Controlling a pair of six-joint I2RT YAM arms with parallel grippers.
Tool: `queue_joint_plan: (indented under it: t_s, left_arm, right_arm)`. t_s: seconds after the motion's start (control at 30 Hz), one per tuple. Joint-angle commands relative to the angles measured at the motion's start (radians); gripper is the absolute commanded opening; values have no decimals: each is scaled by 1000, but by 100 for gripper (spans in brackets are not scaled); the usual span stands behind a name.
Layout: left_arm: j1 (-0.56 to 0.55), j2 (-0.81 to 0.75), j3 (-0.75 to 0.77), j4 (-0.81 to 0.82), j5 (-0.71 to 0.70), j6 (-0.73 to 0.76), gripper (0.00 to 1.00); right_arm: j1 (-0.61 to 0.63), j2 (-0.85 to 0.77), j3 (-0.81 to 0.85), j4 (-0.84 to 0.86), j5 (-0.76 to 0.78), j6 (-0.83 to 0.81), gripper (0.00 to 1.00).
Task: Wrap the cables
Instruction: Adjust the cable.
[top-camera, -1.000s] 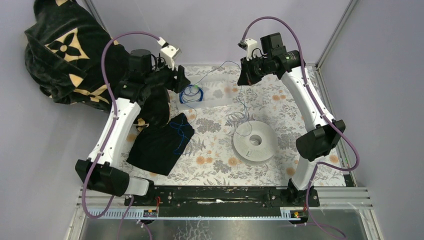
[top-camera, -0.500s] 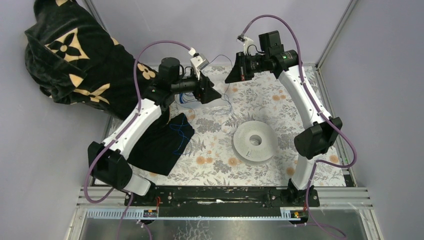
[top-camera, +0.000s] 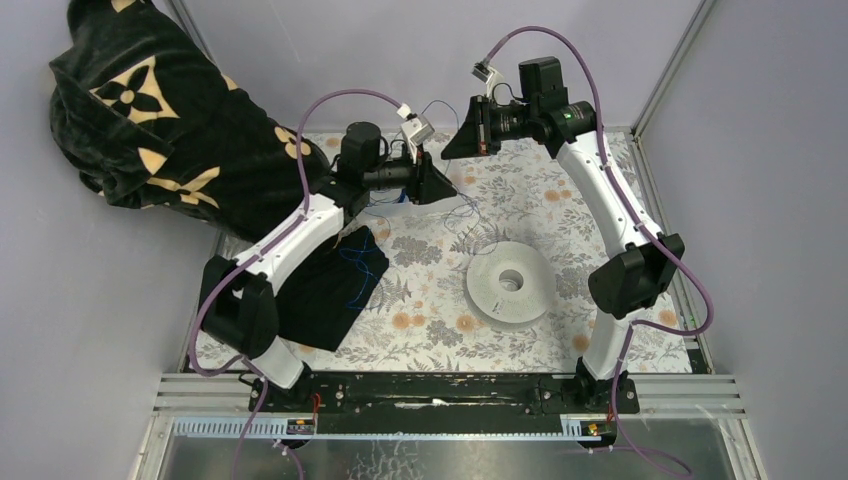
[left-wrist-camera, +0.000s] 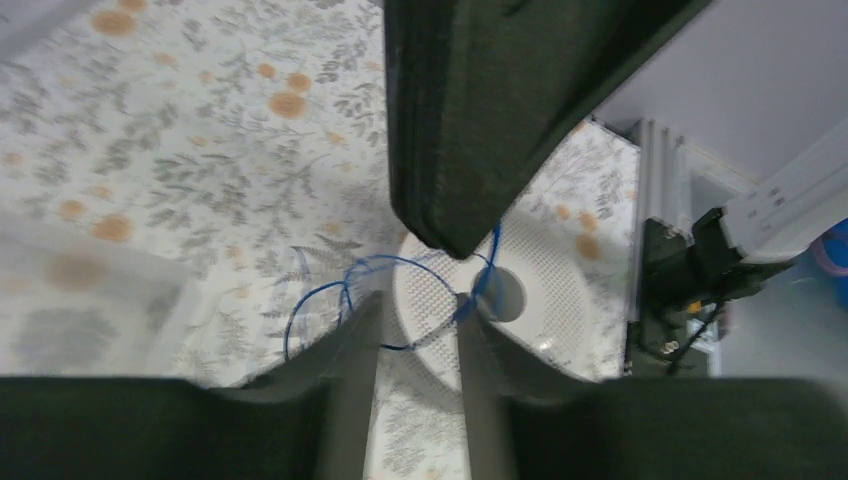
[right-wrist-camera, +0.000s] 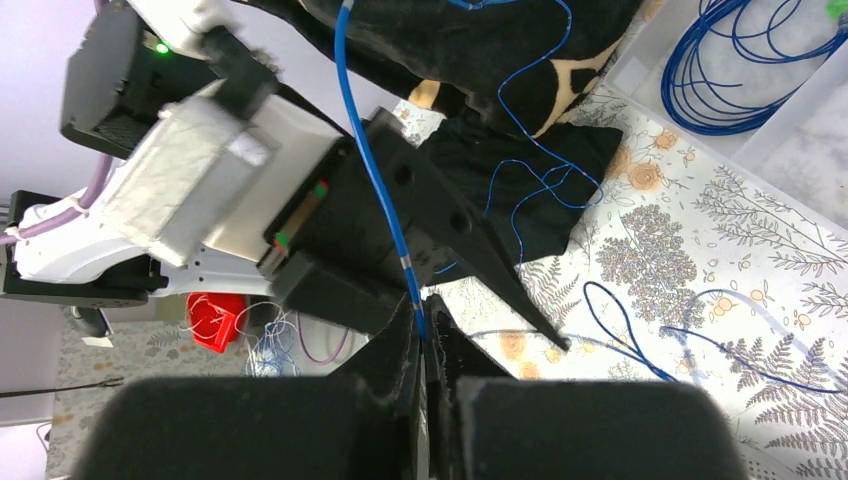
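At the bottom of the right wrist view, the right fingers (right-wrist-camera: 424, 335) are pressed together on a blue cable (right-wrist-camera: 372, 165). The cable climbs steeply past the left fingers (right-wrist-camera: 450, 230) and out of the top of the picture. Beyond lie loose strands (right-wrist-camera: 640, 320) on the flowered tabletop (right-wrist-camera: 720, 260), more blue wire on a black cloth (right-wrist-camera: 575, 150), and a coil (right-wrist-camera: 735, 70) in a clear tray (right-wrist-camera: 790, 125).

From the left wrist, the left fingers stand narrowly apart, dark and blurred side by side at the bottom. The cable crosses the gap between them, with a white spool (left-wrist-camera: 570, 280) on the tabletop behind. It looks threaded through rather than pinched, though the blur leaves that unsure.

From above, both sets of fingers hang close together over the far side of the tabletop, well apart from the spool. The cable between them is too fine to trace.

To do this well, the right fingers likely need a firm pinch while the left act as a loose guide. The span should stay lightly taut, so each turn lies neat. It should also be lifted clear of the loose strands and the cloth, where so fine a wire would likely snag.
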Motion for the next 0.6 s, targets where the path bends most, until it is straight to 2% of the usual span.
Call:
queue_joint_plan:
  t_s: [0.0,0.07,0.1,0.13,0.2,0.27,0.3,0.33,0.43,0.5,0.57]
  left_arm:
    - [-17,40,46,92,44,-50,29]
    - [-17,45,45,106,51,-76,4]
    - [-17,42,42,110,51,-89,0]
    - [-17,37,39,116,53,-104,0]
    - [-13,19,25,130,52,-130,0]
    - [-8,-6,6,144,43,-157,0]
    - [-2,-18,-4,153,31,-178,0]
    - [3,-30,-12,165,20,-203,0]
    - [19,-45,-22,193,13,-290,0]
    - [27,-50,-20,203,32,-308,0]
    - [27,-56,-18,204,51,-298,0]
  right_arm:
    - [8,-51,-3,50,-45,29,0]
    - [5,-51,1,47,-30,16,0]
    - [2,-49,6,41,-13,3,0]
    - [-7,-46,12,34,2,-6,0]
    - [-34,-40,19,31,19,-15,7]
    - [-71,-40,12,28,24,-27,22]
    - [-89,-42,5,21,29,-41,35]
    - [-103,-48,-6,10,37,-60,42]
    - [-134,-73,-68,-29,76,-144,57]
    - [-151,-109,-149,-6,64,-171,64]
    - [-156,-149,-237,38,30,-188,66]
